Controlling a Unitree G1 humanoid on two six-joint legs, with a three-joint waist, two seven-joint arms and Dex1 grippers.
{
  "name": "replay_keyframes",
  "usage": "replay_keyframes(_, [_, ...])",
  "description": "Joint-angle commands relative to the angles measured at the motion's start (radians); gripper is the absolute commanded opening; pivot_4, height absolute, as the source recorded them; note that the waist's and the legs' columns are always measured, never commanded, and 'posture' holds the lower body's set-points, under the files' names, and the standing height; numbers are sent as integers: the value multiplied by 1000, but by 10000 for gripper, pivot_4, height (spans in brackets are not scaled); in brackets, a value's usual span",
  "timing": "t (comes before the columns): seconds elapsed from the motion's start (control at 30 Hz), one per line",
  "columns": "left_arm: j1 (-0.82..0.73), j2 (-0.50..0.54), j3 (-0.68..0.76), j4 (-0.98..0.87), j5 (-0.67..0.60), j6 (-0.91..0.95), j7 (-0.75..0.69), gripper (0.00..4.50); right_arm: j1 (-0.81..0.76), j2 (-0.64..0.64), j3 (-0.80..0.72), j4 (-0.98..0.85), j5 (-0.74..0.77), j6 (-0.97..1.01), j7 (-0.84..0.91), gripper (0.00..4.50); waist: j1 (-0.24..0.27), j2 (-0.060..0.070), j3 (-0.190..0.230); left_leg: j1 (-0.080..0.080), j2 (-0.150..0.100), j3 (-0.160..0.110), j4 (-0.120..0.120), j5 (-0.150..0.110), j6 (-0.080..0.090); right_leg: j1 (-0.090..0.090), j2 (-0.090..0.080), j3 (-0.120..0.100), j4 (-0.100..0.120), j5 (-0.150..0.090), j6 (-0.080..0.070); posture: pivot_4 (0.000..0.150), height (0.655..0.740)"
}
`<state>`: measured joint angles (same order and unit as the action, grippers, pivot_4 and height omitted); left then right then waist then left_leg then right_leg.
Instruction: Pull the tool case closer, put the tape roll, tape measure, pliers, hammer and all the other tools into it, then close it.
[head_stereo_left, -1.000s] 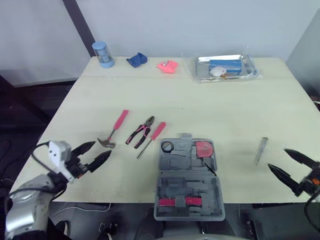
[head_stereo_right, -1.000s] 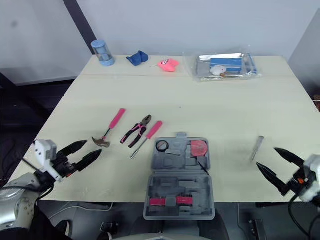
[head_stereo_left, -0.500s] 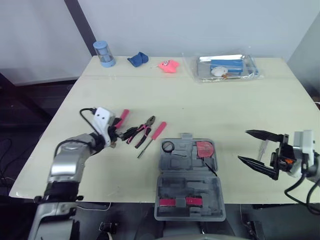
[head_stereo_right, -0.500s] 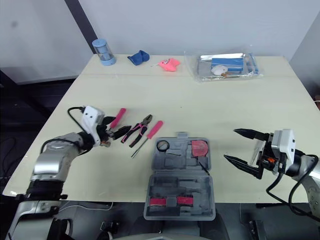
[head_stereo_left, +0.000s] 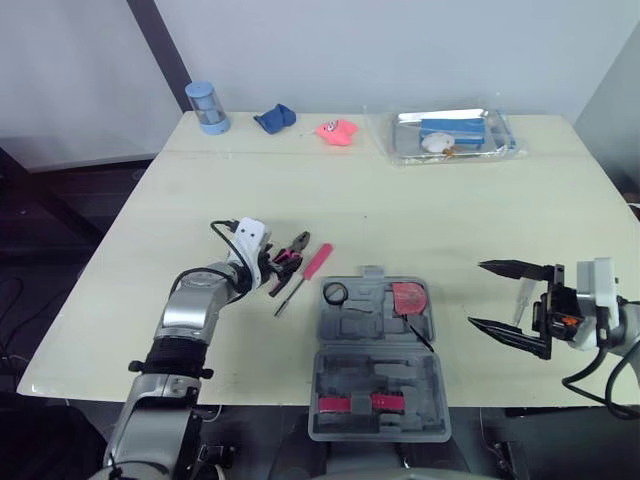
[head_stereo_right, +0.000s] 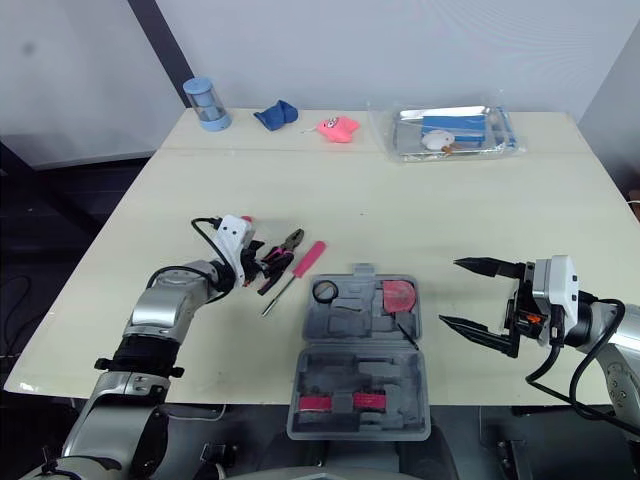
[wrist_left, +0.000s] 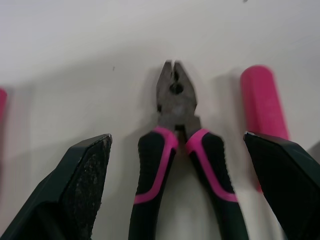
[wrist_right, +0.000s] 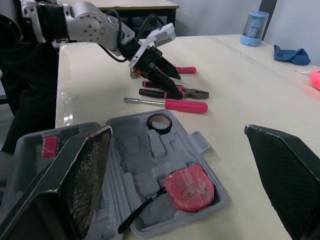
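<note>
The left gripper (wrist_left: 177, 137) holds its fingers spread on either side of the pliers (wrist_left: 175, 100), which lie on the counter (head_stereo_right: 400, 200) beside a pink screwdriver (head_stereo_left: 316, 260). The right gripper (head_stereo_right: 449, 292), fingers spread, hovers right of the open tool case (head_stereo_right: 355, 385).

The left arm (head_stereo_left: 195, 302) is a smooth silver-grey shell with black bands at its joints. A thin black cable (head_stereo_left: 218, 224) loops behind its white wrist block (head_stereo_left: 250, 240). The left gripper (head_stereo_left: 274, 266) and right gripper (head_stereo_left: 476, 293) have tapered black fingers (wrist_left: 85, 175), grainy on the inner faces.
</note>
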<state>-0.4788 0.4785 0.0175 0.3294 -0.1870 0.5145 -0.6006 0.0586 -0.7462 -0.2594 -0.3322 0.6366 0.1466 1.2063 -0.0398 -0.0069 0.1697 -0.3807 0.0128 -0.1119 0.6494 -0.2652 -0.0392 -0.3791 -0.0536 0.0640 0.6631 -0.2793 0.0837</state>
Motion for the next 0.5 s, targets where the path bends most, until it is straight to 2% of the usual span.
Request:
replay_keyframes(0.03, [-14, -4, 10, 5, 4, 18, 18, 45000, 2, -15, -34, -9, 12, -21, 16, 44807, 1, 0, 0, 0, 0, 0, 0, 0, 0, 0, 0, 0, 0, 0, 0, 1500, 7400])
replay_keyframes(0.5, [-78, -43, 12, 142, 15, 2, 22, 45000, 4, -14, -36, 29, 2, -60, 58, 44807, 3, 0, 0, 0, -1, -1, 1, 0, 0, 1, 0, -1, 0, 0, 0, 1500, 7400])
